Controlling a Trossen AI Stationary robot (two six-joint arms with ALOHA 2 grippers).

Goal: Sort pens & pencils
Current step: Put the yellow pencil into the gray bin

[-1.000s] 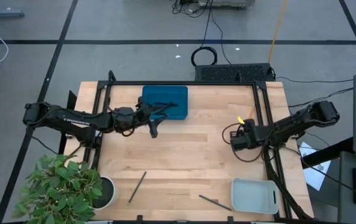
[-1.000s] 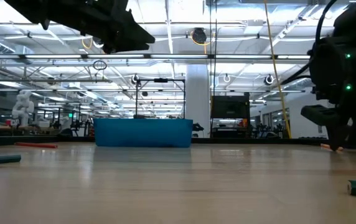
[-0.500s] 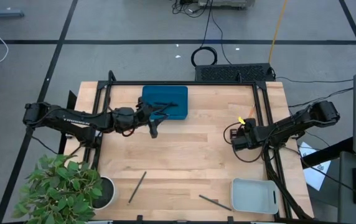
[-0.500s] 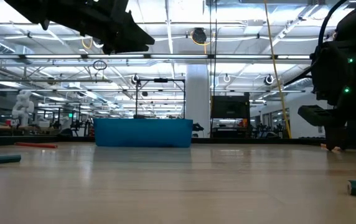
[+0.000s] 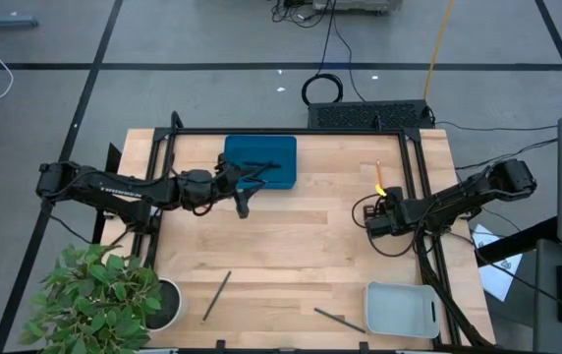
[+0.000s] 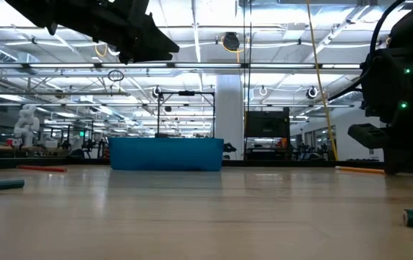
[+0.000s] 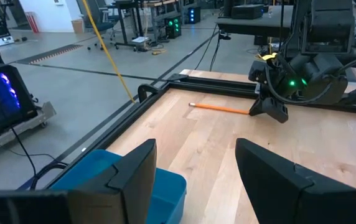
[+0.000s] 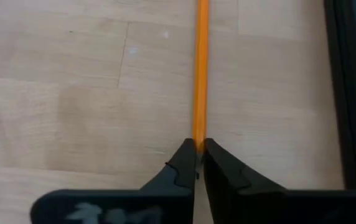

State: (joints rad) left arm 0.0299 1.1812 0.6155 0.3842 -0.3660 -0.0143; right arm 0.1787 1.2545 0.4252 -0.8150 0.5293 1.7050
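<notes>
The orange pencil (image 8: 200, 74) lies flat on the bench (image 5: 291, 246) near its right rail, one end pinched in the right claw (image 8: 197, 163), probably low for a clean lift. The left claw (image 7: 196, 171) hangs spread beside the blue tray (image 5: 260, 160). No writing is legible anywhere.

One orange pencil (image 5: 378, 176) lies on the table (image 5: 291, 246). Two dark sticks: one (image 5: 216, 295) near the plant, one (image 5: 338, 319) beside the pale tray. One red stick (image 6: 40, 168). Two trays: blue (image 5: 260, 161) and pale grey (image 5: 402, 308). One potted plant (image 5: 104, 295). Two arms.
</notes>
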